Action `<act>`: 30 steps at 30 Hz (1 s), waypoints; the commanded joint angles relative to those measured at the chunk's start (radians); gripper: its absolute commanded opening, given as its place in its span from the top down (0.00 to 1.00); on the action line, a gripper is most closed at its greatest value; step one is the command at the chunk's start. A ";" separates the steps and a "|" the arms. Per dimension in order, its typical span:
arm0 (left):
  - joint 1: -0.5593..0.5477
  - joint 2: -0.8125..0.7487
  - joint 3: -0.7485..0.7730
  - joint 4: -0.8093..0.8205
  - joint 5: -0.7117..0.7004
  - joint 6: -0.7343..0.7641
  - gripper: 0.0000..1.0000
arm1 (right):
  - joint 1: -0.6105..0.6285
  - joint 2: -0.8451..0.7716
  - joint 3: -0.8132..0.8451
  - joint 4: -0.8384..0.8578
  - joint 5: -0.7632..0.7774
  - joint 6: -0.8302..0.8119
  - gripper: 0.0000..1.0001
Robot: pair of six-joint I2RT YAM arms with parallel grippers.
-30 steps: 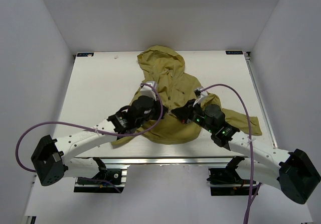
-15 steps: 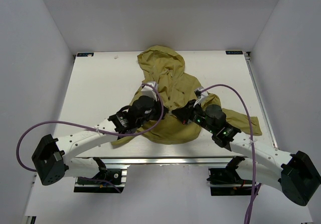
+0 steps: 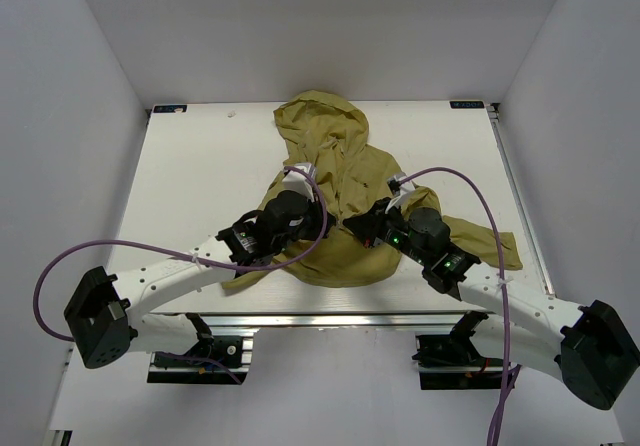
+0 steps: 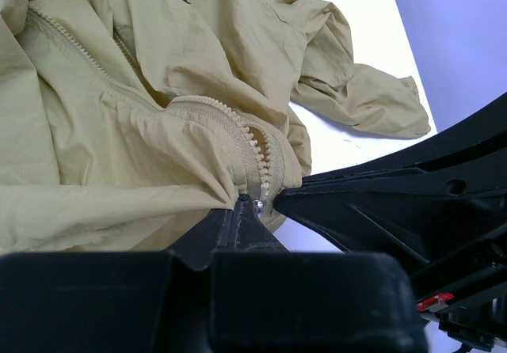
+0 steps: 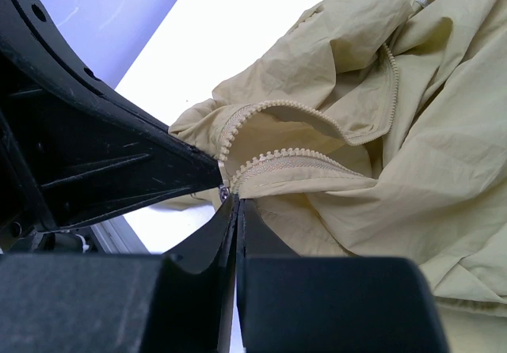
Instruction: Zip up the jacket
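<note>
The olive jacket (image 3: 340, 166) lies face up on the table, hood at the far side, with its zipper open along the front. My left gripper (image 3: 328, 223) and right gripper (image 3: 350, 224) meet tip to tip at the lower end of the zipper. In the left wrist view my left gripper (image 4: 245, 203) is shut on the jacket's edge beside the zipper teeth (image 4: 257, 151). A small metal zipper part (image 4: 260, 204) shows at its tip. In the right wrist view my right gripper (image 5: 237, 203) is shut on the other zipper edge (image 5: 293, 159).
The white table (image 3: 200, 166) has walls on three sides. One sleeve (image 3: 490, 246) trails toward the table's right edge. Purple cables (image 3: 470, 196) loop over both arms. A metal rail (image 3: 330, 318) runs along the near edge.
Both arms have shifted only very slightly; both grips on the jacket's zipper end are unchanged.
</note>
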State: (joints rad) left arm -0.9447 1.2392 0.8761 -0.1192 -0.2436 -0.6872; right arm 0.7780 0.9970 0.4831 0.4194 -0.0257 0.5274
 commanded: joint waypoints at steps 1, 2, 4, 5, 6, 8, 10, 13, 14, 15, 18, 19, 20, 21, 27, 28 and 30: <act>-0.003 -0.006 0.023 -0.010 -0.014 0.015 1.00 | -0.006 -0.014 0.051 0.024 0.012 -0.024 1.00; -0.003 -0.007 0.023 -0.019 -0.019 0.015 1.00 | -0.006 -0.015 0.051 0.018 0.007 -0.026 1.00; -0.003 -0.009 0.026 -0.020 -0.025 0.018 1.00 | -0.006 -0.017 0.048 0.015 0.000 -0.026 1.00; -0.003 -0.012 0.024 -0.017 -0.025 0.020 1.00 | -0.005 -0.017 0.048 0.012 -0.009 -0.026 1.00; -0.003 -0.011 0.026 -0.017 -0.025 0.020 1.00 | -0.005 -0.017 0.048 0.012 -0.014 -0.026 1.00; -0.003 -0.009 0.026 -0.014 -0.022 0.020 1.00 | -0.005 -0.018 0.048 0.012 -0.020 -0.024 1.00; -0.003 -0.007 0.027 -0.013 -0.019 0.023 1.00 | -0.005 -0.018 0.048 0.012 -0.025 -0.026 1.00; -0.003 0.000 0.031 -0.016 -0.013 0.023 1.00 | -0.005 -0.017 0.052 0.013 -0.034 -0.026 1.00; -0.003 0.002 0.031 -0.016 -0.007 0.023 1.00 | -0.006 -0.017 0.052 0.013 -0.036 -0.026 1.00; -0.003 0.002 0.031 -0.014 -0.002 0.028 1.00 | -0.006 -0.017 0.052 0.013 -0.036 -0.026 1.00; -0.003 0.002 0.029 -0.022 -0.005 0.028 1.00 | -0.005 -0.018 0.052 0.013 -0.033 -0.027 1.00; -0.003 0.002 0.029 -0.025 -0.009 0.028 1.00 | -0.005 -0.021 0.051 0.013 -0.033 -0.027 1.00; -0.003 0.002 0.031 -0.027 -0.016 0.028 1.00 | -0.005 -0.023 0.049 0.013 -0.030 -0.027 1.00; -0.003 0.002 0.029 -0.025 -0.013 0.032 1.00 | -0.006 -0.024 0.048 0.012 -0.023 -0.027 1.00; -0.003 -0.001 0.029 -0.025 -0.002 0.043 1.00 | -0.005 -0.026 0.054 -0.002 0.001 -0.032 1.00; -0.003 -0.001 0.031 -0.028 -0.002 0.043 1.00 | -0.005 -0.026 0.054 -0.002 0.001 -0.032 1.00; -0.003 -0.003 0.031 -0.025 0.003 0.048 1.00 | -0.006 -0.024 0.057 -0.005 0.003 -0.035 1.00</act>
State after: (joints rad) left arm -0.9447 1.2430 0.8761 -0.1356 -0.2501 -0.6571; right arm 0.7780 0.9936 0.4881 0.3981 -0.0410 0.5129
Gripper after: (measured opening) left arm 0.010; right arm 0.013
